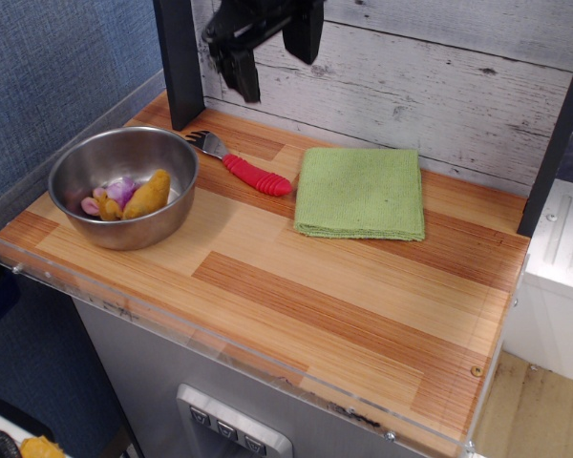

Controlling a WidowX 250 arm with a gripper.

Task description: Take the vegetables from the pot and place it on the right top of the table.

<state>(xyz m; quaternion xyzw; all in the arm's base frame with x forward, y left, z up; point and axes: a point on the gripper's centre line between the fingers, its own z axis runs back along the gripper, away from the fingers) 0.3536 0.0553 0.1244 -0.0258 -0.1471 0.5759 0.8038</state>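
We observe 1 robot arm with its gripper [267, 48] raised at the top of the view, above the rear left part of the table [344, 315] and in front of the whitewashed plank wall [439, 86]. The gripper is dark and partly cut off by the upper edge. 2 black fingers [244, 76] hang down with a visible gap between them, so we read the jaws as standing apart. They hold nothing and touch nothing.

The pot [124, 186] sits near the left edge of the table, on the wooden top. It is upright, and its shiny rim is fully visible. The vegetables [132, 196] lie inside the pot, on its bottom, toward the near side. The mustard-yellow piece leans against the inner wall, with the pale purple and pink bits just beside it on the left.

A fork [239, 164] with a red ribbed handle lies flat behind and to the right of the pot. Its metal tines point toward the pot and sit just beside the rim; we cannot tell whether they touch it. A green folded cloth [361, 193] lies flat near the rear right part of the table, just beside the handle end of the fork.

A black upright post [180, 62] stands at the rear left corner, just left of the gripper.
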